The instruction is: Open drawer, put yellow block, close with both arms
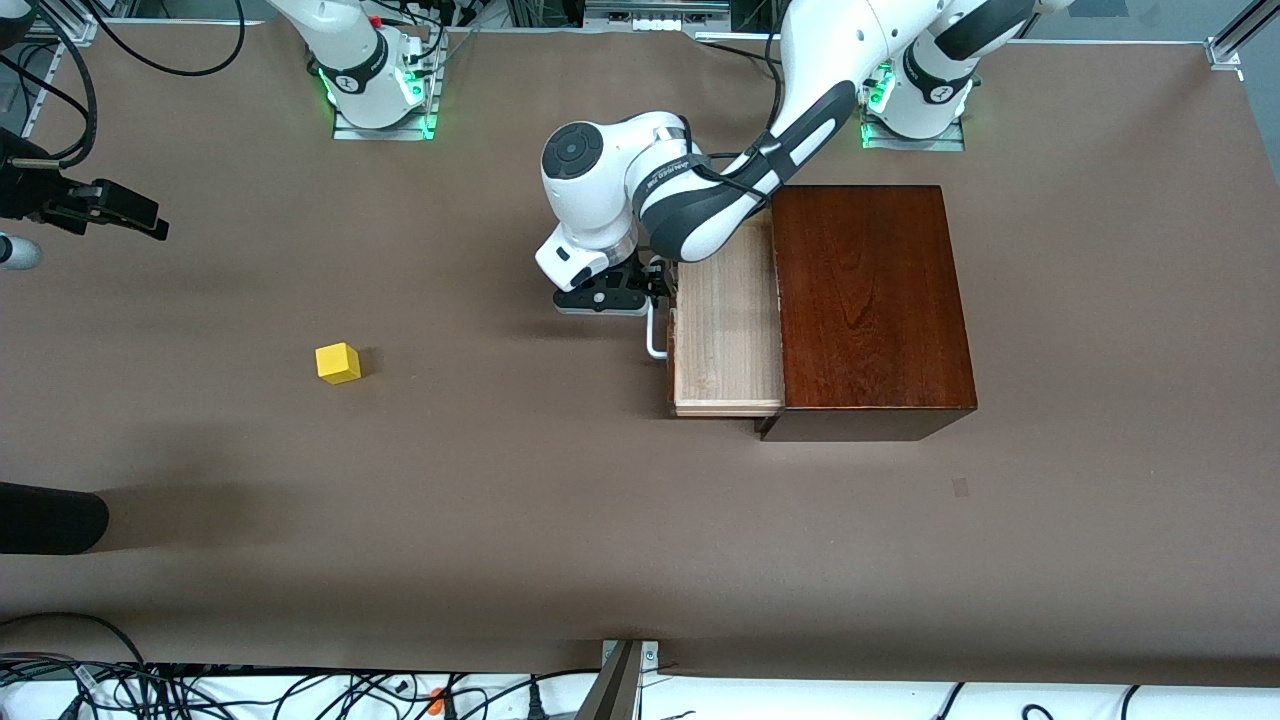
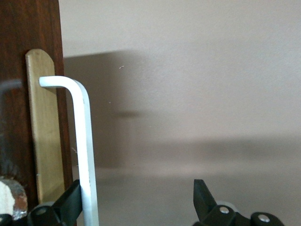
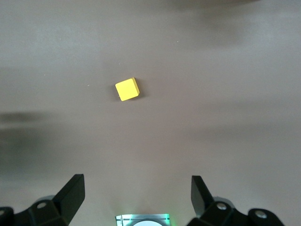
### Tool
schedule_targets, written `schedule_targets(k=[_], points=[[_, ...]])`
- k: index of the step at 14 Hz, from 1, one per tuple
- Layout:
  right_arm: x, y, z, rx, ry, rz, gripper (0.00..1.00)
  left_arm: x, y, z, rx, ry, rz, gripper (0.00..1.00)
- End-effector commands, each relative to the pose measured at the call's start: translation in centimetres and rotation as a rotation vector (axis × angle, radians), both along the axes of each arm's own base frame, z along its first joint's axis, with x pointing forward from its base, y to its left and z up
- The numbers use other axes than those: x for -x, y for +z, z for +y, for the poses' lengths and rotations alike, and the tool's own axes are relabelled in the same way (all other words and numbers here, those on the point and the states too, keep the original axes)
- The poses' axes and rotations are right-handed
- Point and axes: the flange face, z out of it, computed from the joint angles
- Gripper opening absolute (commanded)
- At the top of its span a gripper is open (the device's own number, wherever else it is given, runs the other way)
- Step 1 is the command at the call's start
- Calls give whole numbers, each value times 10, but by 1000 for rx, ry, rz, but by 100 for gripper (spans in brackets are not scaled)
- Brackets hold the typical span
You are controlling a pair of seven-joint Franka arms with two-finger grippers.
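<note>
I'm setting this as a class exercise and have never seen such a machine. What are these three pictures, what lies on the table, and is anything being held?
Two white jointed robot arms stand at a brown table. One picture looks down from a high camera facing them; the other two come from cameras on each arm's wrist. A glossy dark mahogany box has its shallow pale-wood drawer pulled partly out. The left arm's tool is at the drawer's white loop handle, fingers open, one finger touching it. A small bright yellow cube lies alone, toward the right arm's end. The right arm's tool hangs open above the table, holding nothing.
</note>
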Motion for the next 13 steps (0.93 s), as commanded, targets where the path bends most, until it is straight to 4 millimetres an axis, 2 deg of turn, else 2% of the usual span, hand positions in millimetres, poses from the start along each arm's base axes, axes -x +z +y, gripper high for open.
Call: schedule_targets(k=[1,4,7,9,10,11,13], points=[[2,5,-1,-19,-1,0,100,3,7,-22,65,13,-4,100],[0,7,-1,-19,0,-6,100,-5,25,-18,76,25,-23,100],[-1,6,-1,-19,2,-5,100,-1,94,-7,99,48,-29,100],[-1,6,0,-20,3,-5,100,-5,149,24,95,69,-2,100],[-2,3,0,-20,3,1,100,-7,171,46,90,85,12,100],[-5,0,-1,-19,-1,-1,100,-11,192,70,97,82,30,100],[-19,-20,-4,-1,-2,21,100,-23,240,135,113,76,61,100]])
